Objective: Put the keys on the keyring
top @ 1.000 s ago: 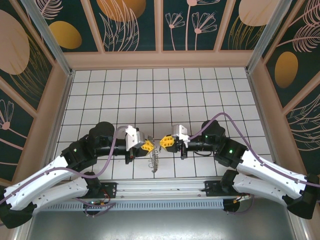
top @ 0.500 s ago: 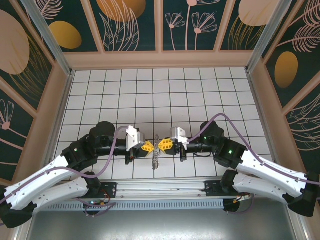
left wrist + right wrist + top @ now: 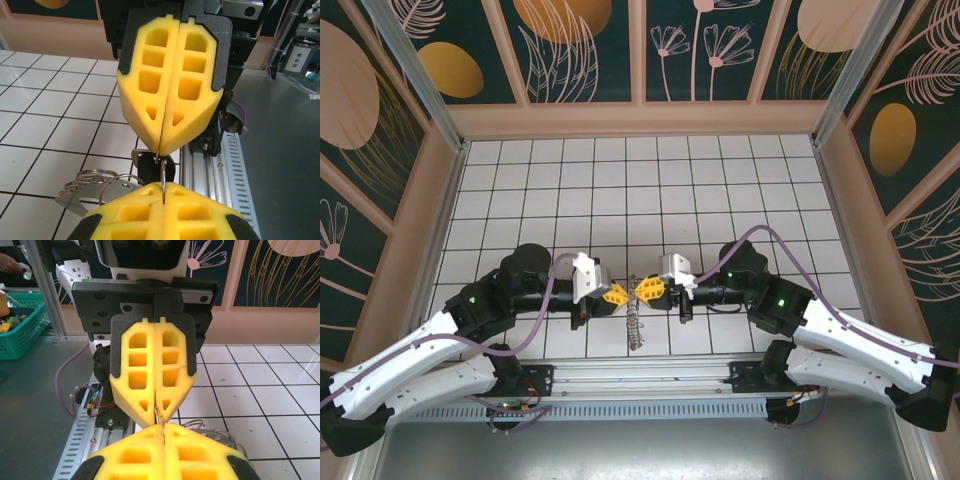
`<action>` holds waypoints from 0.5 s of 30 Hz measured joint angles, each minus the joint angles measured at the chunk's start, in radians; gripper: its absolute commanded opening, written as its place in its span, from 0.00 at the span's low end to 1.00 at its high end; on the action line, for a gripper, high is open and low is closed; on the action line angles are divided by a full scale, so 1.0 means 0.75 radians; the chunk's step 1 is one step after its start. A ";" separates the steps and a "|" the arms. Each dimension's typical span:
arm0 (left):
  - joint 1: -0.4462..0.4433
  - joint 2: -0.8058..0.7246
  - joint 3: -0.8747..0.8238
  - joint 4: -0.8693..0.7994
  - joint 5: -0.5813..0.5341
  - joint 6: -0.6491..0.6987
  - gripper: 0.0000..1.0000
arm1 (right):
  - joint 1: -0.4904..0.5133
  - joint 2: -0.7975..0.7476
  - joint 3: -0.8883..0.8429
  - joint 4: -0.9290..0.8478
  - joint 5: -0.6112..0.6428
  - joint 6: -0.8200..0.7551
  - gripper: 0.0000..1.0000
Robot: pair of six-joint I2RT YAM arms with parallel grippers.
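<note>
Near the front edge of the table (image 3: 720, 180), looking at left gripper (image 3: 616, 296) and right gripper (image 3: 646, 290) tip to tip, both squeezed tight on the keyring (image 3: 636, 325), links dangling below, keys (image 3: 147, 165) hanging right under the tips.

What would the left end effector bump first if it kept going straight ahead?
Probably the right end effector, tip to tip with the left end effector; only the keyring they pinch sits between.

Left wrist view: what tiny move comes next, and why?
Probably a gentle twist of the right yellow tool: it and the left yellow tool, both shut, pinch one thin silver wire ring tip to tip, with the small dark key hanging just below.
</note>
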 measured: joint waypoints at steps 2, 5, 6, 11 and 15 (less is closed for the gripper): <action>0.000 -0.001 0.000 0.000 0.000 0.000 0.00 | 0.002 0.001 0.001 -0.001 -0.001 0.000 0.00; 0.000 -0.001 0.000 0.000 0.000 0.000 0.00 | 0.003 0.001 0.002 -0.001 -0.004 -0.001 0.00; 0.000 -0.001 -0.001 0.000 0.000 0.000 0.00 | 0.003 0.001 0.003 -0.002 -0.005 -0.001 0.00; 0.000 -0.003 -0.001 0.000 0.001 0.000 0.00 | 0.005 0.001 0.005 -0.014 -0.005 -0.001 0.00; 0.000 -0.004 -0.001 0.000 0.001 0.000 0.00 | 0.005 0.001 0.005 -0.026 -0.005 -0.001 0.00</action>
